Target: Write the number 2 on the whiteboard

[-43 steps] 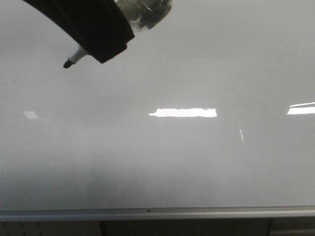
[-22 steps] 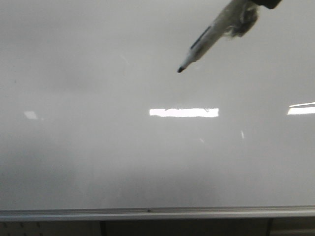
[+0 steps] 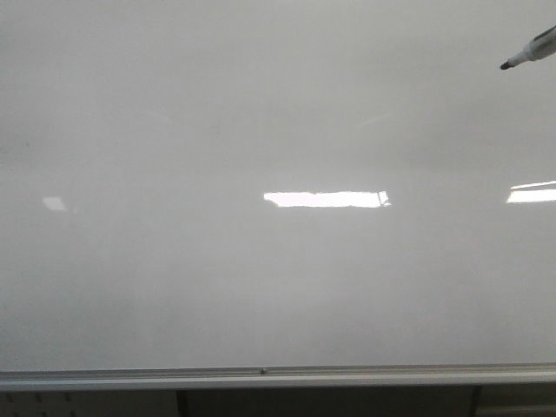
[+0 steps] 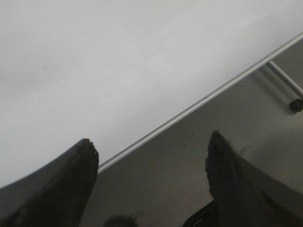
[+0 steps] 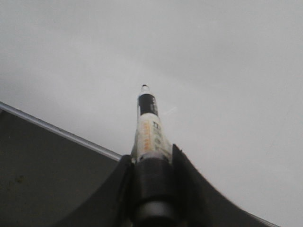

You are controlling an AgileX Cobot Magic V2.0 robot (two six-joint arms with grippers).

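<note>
- Front view: whiteboard bare, no number 2 visible; marker tip at the upper right edge.
- Right gripper clamps the marker; left gripper spread, empty.
- Judgement: bring the tip lightly square to the board before stroking.
- No containers visible.

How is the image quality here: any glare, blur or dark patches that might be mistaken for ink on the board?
Front view: bright rectangular glare patches on the whiteboard, darker shading toward its lower left, no ink visible. Right wrist view: soft and grey, the marker readable but its label blurred. Left wrist view: the left gripper fingers are dark and out of focus.
</note>
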